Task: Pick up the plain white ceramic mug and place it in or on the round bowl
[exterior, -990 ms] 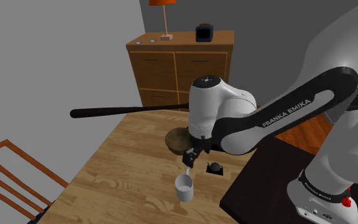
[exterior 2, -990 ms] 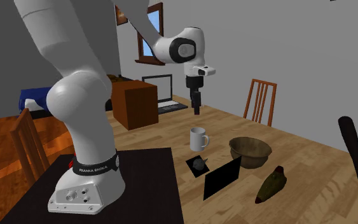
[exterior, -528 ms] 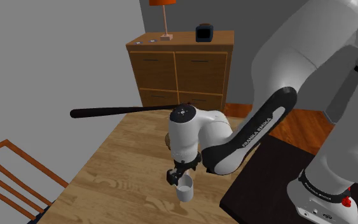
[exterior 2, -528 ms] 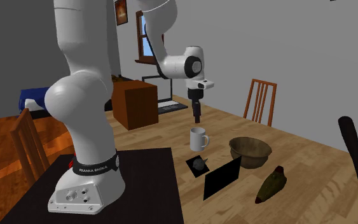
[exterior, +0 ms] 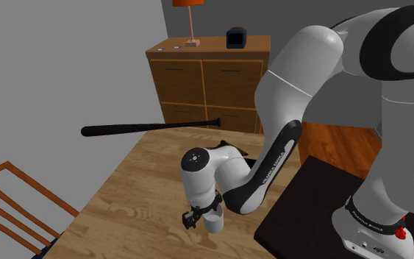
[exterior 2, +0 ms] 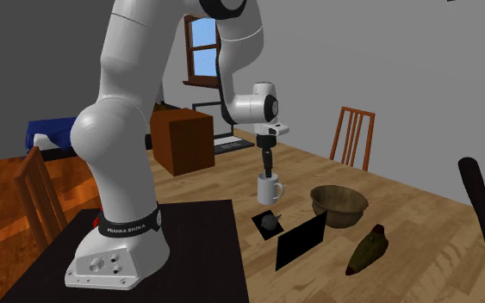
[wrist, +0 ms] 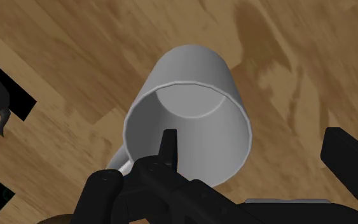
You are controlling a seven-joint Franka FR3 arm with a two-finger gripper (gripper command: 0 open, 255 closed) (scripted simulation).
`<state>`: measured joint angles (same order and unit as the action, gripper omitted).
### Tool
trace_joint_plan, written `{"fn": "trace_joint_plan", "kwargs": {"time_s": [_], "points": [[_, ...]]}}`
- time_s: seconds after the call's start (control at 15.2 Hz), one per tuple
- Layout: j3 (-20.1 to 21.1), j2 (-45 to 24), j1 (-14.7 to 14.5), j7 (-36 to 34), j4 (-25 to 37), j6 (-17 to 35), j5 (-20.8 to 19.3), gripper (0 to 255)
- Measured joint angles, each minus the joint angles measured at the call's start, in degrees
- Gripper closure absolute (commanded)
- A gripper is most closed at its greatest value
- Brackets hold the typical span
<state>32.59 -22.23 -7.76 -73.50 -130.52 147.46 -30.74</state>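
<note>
The white mug stands upright on the wooden table, its handle toward the round brown bowl. My gripper has come straight down onto the mug's rim. In the wrist view the gripper is open: one finger reaches inside the mug, the other stands outside its wall, and neither presses on it. In the shoulder view the gripper sits at the mug, and my arm hides the bowl.
A small black pot on a black mat and a leaning black panel lie between mug and stand. A dark oblong object lies past the bowl. A black bat lies at the table's far edge. A chair flanks the table.
The arm has come down over the last second: the gripper dropped from well above the mug to its rim. The mug has stayed put.
</note>
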Motion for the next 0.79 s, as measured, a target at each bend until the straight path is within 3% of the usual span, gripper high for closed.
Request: {"fn": "trace_joint_plan", "kwargs": {"time_s": [0.33,0.73,0.79], "points": [[-3.06,-3.64,-2.02,-2.82,0.64,2.49,-4.05,0],[-3.47,-4.19,-2.38,-3.20,0.93,2.72,-4.57,0],[-3.47,-4.19,-2.38,-3.20,0.93,2.72,-4.57,255]]}}
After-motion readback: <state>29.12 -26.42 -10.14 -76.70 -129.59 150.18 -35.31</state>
